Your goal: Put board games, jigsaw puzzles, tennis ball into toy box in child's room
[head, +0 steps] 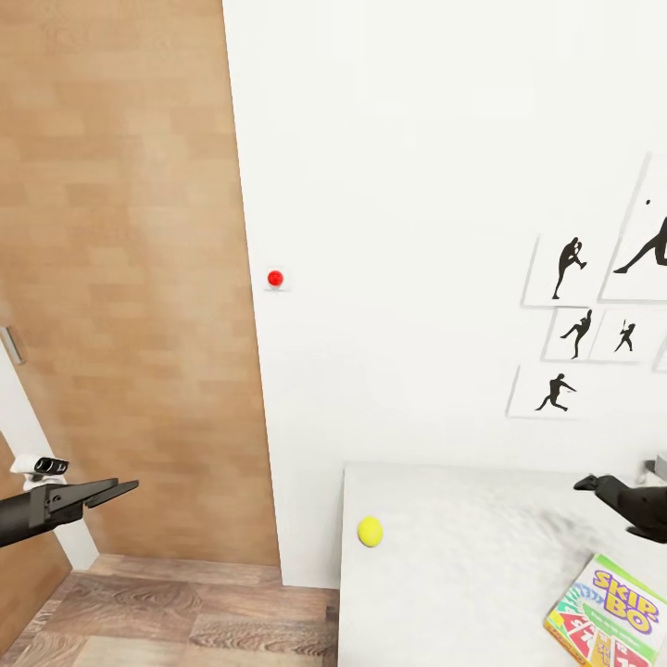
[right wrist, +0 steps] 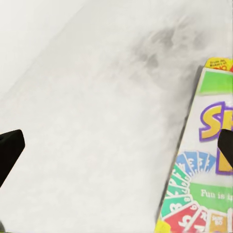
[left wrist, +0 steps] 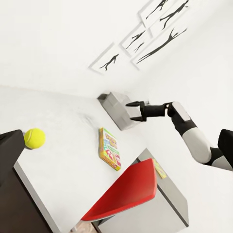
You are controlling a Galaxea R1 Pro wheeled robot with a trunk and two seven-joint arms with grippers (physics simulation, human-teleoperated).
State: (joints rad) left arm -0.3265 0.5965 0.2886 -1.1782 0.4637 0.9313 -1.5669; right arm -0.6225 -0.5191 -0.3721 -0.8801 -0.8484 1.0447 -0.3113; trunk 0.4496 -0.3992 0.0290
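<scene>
The yellow-green tennis ball (head: 370, 531) (left wrist: 34, 138) lies near the left edge of the pale grey table (head: 463, 556). The Skip-Bo board game (head: 607, 616) (left wrist: 109, 148) (right wrist: 204, 184) lies flat further right. My right gripper (head: 585, 483) (left wrist: 132, 110) (right wrist: 116, 150) hovers open above the tabletop beside that box, holding nothing. Behind it stands the light grey toy box (left wrist: 116, 104). My left gripper (head: 113, 489) hangs open and empty in front of the door, left of the table and well away from the ball. Apart from a yellow box behind the red chair, the puzzles, the other board games and the bed are out of view.
A wooden door (head: 120, 278) fills the left, with plank floor (head: 185, 611) below it. The white wall carries a red dot (head: 275, 278) and silhouette posters (head: 574, 306). A red chair (left wrist: 126, 191) stands at the desk by a lower grey top (left wrist: 172, 199).
</scene>
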